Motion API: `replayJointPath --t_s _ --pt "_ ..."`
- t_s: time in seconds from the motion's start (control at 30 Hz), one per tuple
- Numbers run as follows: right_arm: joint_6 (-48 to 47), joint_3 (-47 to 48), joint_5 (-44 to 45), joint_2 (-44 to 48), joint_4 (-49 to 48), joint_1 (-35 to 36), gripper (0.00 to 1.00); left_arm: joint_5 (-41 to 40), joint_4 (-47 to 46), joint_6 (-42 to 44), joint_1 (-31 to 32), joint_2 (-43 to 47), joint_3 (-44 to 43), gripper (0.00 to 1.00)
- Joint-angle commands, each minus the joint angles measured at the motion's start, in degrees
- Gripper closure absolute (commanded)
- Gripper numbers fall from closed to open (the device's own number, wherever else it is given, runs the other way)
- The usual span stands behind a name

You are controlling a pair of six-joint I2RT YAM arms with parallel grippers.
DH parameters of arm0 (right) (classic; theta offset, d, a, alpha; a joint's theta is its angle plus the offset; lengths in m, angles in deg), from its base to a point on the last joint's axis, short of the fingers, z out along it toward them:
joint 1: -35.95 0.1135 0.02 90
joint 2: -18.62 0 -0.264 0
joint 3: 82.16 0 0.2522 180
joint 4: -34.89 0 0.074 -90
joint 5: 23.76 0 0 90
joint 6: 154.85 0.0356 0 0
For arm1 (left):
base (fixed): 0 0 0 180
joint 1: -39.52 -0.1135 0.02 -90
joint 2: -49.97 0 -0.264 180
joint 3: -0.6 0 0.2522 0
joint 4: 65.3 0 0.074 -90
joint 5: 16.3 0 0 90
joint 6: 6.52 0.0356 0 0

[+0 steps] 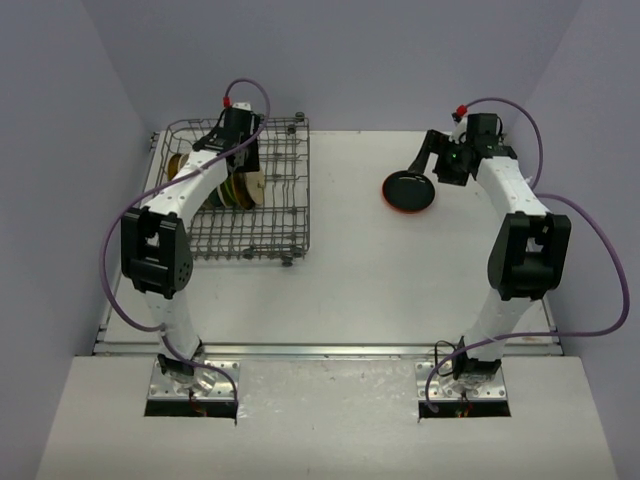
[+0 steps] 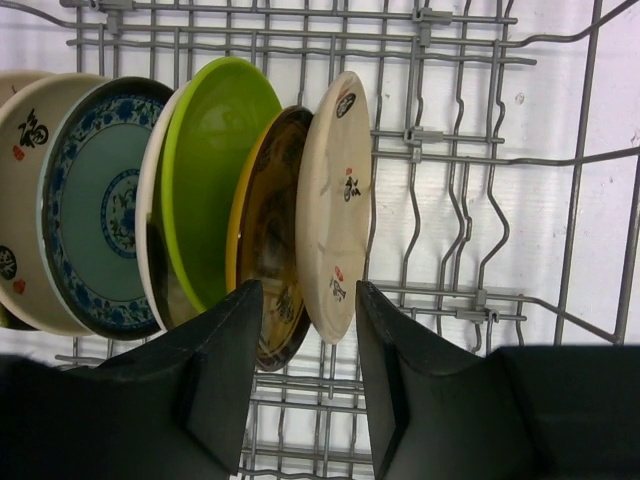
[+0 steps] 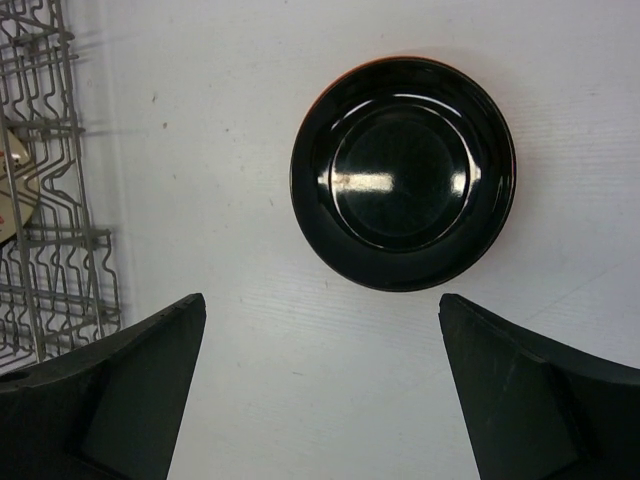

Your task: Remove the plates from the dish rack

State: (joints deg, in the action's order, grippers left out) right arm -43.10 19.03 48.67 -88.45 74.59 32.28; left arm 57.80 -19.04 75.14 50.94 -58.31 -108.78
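The grey wire dish rack (image 1: 285,200) sits at the table's far left. Several plates stand on edge in it: a patterned beige one (image 2: 335,190), a yellow-brown one (image 2: 268,230), a lime green one (image 2: 215,160) and a teal-patterned one (image 2: 100,200). My left gripper (image 2: 310,290) hangs over them, its jaws narrowed. The beige plate's edge lies between the tips, with a gap on each side. My right gripper (image 3: 322,300) is wide open and holds nothing. It hovers just short of a dark plate with an orange rim (image 3: 403,172) that lies flat on the table.
The rack's right side (image 2: 450,140) holds only bare tines. Its edge (image 3: 50,200) shows at the left of the right wrist view. The white table (image 1: 400,280) is bordered by lilac walls at the back and sides.
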Motion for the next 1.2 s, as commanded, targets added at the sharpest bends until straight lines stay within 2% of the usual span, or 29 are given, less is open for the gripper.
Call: replayJointPath --t_s 0.0,0.37,0.53,0.73,0.93,1.07,1.17 --pt "0.6 -1.1 -1.3 3.0 -1.7 0.4 0.01 -2.0 -0.5 0.0 0.6 -2.7 -4.5 0.6" --pt "1.4 -2.2 -2.5 3.7 -2.1 0.4 0.01 -4.1 0.8 -0.5 0.9 -8.5 -7.9 0.73" --pt "1.6 -3.1 -3.4 4.3 -2.3 0.5 0.01 -5.5 0.9 -0.5 1.2 -7.9 -8.2 0.85" --pt "1.8 -2.9 -4.4 5.0 -2.1 1.0 0.01 -8.6 1.5 0.3 2.4 -3.2 -10.2 0.99" --pt "1.8 -2.7 -5.8 6.1 -2.2 1.5 0.01 -9.5 0.9 0.8 3.2 4.4 -9.6 1.0" --pt "2.1 -2.7 -7.5 6.7 -2.9 1.9 0.01 -7.3 -0.6 0.6 3.3 10.1 -7.4 1.0" --pt "2.9 -3.7 -13.5 7.6 -5.5 2.2 0.02 0.8 -2.8 0.0 3.3 13.6 -3.5 1.0"
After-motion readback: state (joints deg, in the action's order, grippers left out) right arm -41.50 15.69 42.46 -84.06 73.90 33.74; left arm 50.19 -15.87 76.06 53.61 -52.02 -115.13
